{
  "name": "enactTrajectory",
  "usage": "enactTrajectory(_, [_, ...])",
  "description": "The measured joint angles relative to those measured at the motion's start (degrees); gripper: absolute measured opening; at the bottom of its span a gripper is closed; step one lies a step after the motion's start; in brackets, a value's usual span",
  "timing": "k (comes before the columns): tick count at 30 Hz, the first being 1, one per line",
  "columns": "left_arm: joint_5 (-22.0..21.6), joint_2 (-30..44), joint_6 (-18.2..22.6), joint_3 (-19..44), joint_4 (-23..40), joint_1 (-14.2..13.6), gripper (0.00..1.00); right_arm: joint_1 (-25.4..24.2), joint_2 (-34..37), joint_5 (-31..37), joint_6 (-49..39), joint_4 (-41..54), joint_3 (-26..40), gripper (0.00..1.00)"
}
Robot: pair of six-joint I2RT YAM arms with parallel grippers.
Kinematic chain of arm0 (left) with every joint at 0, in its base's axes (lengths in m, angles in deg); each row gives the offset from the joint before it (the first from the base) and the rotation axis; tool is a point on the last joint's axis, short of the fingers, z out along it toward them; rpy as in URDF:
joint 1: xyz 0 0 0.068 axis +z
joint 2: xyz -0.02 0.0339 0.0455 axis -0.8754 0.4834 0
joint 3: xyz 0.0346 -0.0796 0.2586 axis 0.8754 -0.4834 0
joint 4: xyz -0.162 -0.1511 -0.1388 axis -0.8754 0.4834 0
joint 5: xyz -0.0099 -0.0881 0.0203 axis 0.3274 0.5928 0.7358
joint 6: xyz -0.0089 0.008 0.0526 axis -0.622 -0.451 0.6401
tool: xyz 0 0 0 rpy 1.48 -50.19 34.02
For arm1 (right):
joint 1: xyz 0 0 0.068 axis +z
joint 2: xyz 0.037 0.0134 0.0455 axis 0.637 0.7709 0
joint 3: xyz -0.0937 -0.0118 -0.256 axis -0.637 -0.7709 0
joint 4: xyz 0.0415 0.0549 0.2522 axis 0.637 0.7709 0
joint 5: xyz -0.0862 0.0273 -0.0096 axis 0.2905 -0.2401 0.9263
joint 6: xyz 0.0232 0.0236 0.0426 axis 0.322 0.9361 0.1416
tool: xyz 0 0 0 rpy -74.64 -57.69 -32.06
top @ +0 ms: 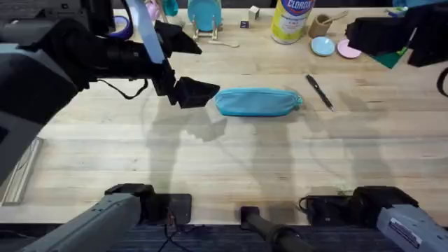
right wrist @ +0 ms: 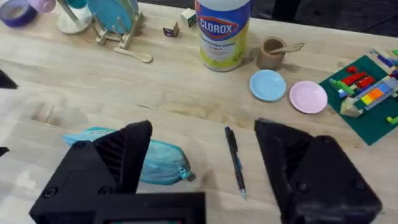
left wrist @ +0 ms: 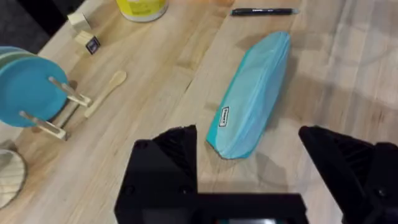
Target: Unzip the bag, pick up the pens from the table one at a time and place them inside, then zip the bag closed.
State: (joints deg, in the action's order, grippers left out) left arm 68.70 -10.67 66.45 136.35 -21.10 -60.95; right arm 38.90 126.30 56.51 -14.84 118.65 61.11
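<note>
The light blue bag (top: pixel 257 102) lies lengthwise on the pale wooden table (top: pixel 231 154), zipper shut; the left tool (top: pixel 183 66) hovers just beside its left end, fingers spread apart; one dark pen (top: pixel 319 92) lies slanted just beyond the bag's right end; a Clorox tub (top: pixel 292 19) stands at the far edge; the right tool (top: pixel 364 35) is dark near the upper right.

The bag's (right wrist: pixel 158 163) near end is hidden behind the right gripper's (right wrist: pixel 205 162) finger; zipper state unclear
</note>
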Motion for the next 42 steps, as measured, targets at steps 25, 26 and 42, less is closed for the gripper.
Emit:
enactTrajectory(25, [2.43,14.46,8.18,0.0,-0.24,-4.16,0.994,0.0,0.0,0.0,-4.09,-0.02,0.0,0.997])
enactTrajectory(26, [2.65,15.01,8.77,0.0,-0.39,-4.54,0.994,0.0,0.0,0.0,-4.13,-0.02,0.0,0.997])
enactTrajectory(42, [4.99,24.69,11.37,0.0,-7.04,-7.59,0.993,0.0,0.0,0.0,-4.33,-0.02,0.0,0.997])
